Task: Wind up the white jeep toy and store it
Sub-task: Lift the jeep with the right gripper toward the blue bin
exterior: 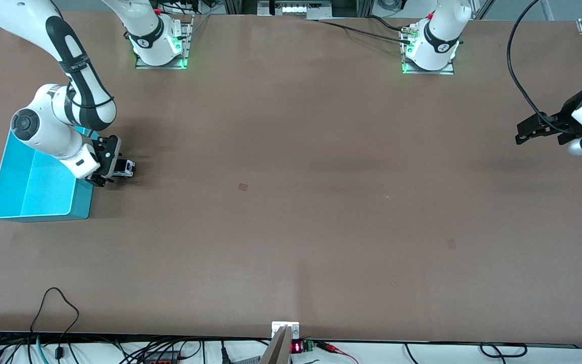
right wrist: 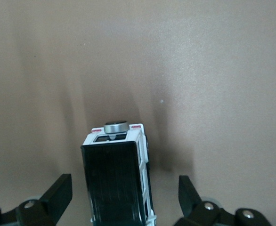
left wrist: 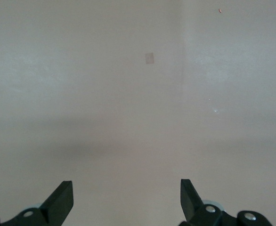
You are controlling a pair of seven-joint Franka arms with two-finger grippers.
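The tiny white jeep toy [exterior: 123, 168] with the black flat roof and small black wheels sits on the big brown table [exterior: 291, 202], at the right arm's end. It stands just beside the bright blue plastic bin [exterior: 36, 189].

The right gripper [exterior: 110, 164] is low over the jeep. Its two black fingers [right wrist: 58, 197] are spread wide, one on each side of the car, and they are not pinching it yet. In the right wrist view the black roof sits between the fingers, nearer the left one, with a round silver spare wheel [right wrist: 116, 126] at one end of the car.

To do this step well, the gripper should get the car right in the middle, go a bit lower, and squeeze the white sides gently, so it does not slip or tip. I think the wheels should stay flat on the table, so the car can be pulled back to wind it.

The blue bin looks like it has nothing in it, though the right arm hides part of it.

The left gripper [exterior: 536, 129] waits up in the air over the left arm's end of the table, fingers spread, holding nothing.
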